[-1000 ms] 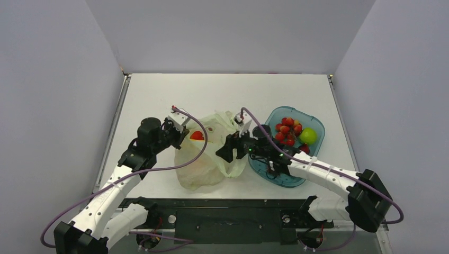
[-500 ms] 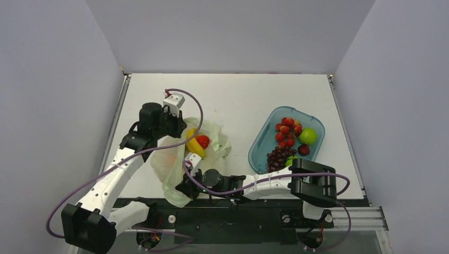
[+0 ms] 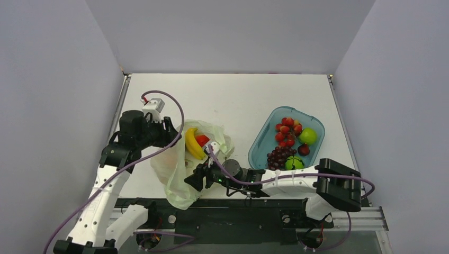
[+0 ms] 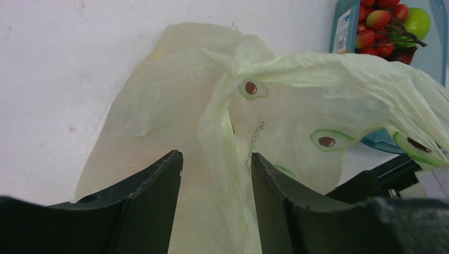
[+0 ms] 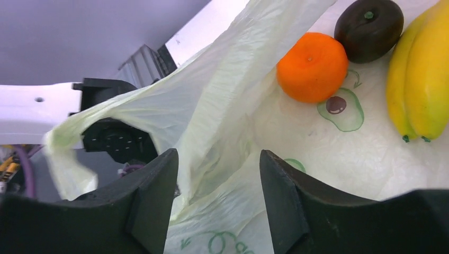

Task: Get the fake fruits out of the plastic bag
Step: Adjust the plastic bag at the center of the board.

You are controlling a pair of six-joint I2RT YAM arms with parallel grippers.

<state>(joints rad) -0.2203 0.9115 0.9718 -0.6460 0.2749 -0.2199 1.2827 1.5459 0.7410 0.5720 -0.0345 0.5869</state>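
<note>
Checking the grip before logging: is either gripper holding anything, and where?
Nothing is held: left gripper and right gripper stand open, folds of the plastic bag loose between their jaws.

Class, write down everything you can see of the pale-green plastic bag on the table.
The plastic bag is thin, crinkly, translucent pale-green film printed with small avocado pictures. It lies crumpled on the white table, to the left of the blue tray. A banana, an orange fruit and a dark red fruit rest on its spread film. One raised fold runs between the parted jaws of the left gripper, another between those of the right gripper.
</note>
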